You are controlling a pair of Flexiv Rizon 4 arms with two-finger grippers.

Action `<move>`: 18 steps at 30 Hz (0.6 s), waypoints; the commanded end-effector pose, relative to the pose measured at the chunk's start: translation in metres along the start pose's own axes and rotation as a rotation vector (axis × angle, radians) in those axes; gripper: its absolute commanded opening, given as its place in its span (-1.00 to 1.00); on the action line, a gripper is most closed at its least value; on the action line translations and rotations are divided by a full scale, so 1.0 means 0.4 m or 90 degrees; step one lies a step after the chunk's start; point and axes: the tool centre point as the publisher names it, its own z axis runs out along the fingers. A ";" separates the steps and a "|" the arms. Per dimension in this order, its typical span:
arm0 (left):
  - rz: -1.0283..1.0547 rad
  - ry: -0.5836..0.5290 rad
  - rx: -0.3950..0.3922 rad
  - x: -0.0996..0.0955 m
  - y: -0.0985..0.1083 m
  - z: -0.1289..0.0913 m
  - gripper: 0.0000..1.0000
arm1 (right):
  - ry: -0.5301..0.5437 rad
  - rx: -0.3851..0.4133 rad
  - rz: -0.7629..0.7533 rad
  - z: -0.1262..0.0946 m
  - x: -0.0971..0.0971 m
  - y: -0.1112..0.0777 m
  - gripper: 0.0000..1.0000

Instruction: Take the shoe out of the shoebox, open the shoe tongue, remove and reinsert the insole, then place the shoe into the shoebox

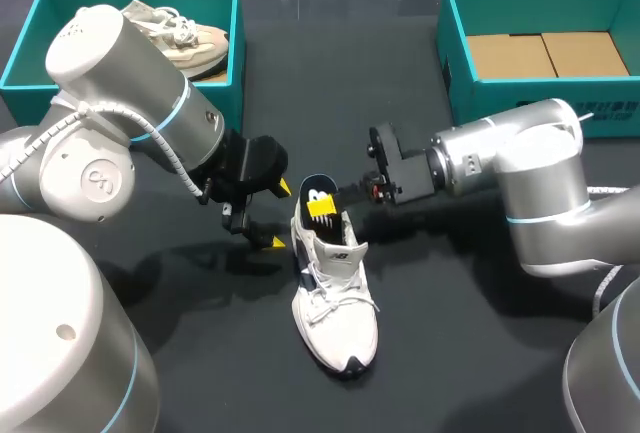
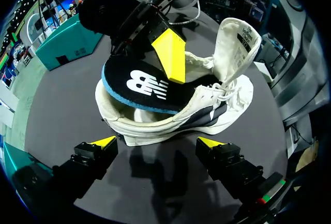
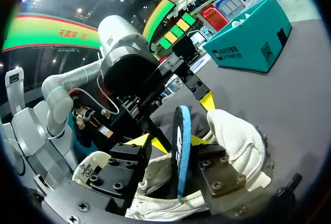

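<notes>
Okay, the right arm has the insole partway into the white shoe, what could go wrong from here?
1. Nothing holds the shoe: the left gripper is open beside it, so pushing the insole in could slide or tip it.
2. The insole sits tilted over the heel opening in the right gripper; it might buckle or catch on the collar rather than lie flat.

Shoe point(image 1: 335, 298): white, navy side stripes, dark toe edge. Insole point(image 2: 139, 87) at shoe's heel: black top, white logo, blue rim. Left gripper point(image 1: 281, 215), right gripper point(image 1: 322, 207) beside shoe: black, yellow tips. Table point(image 1: 450, 353) under shoe: dark grey. Beyond shoe: left shoebox point(image 1: 236, 53) teal, beige shoe point(image 1: 185, 38) inside; right shoebox point(image 1: 460, 83) teal, tan floor.
</notes>
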 end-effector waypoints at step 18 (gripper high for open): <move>0.000 -0.001 -0.001 0.002 0.000 0.001 1.00 | -0.042 -0.004 0.071 0.005 -0.044 -0.028 -1.00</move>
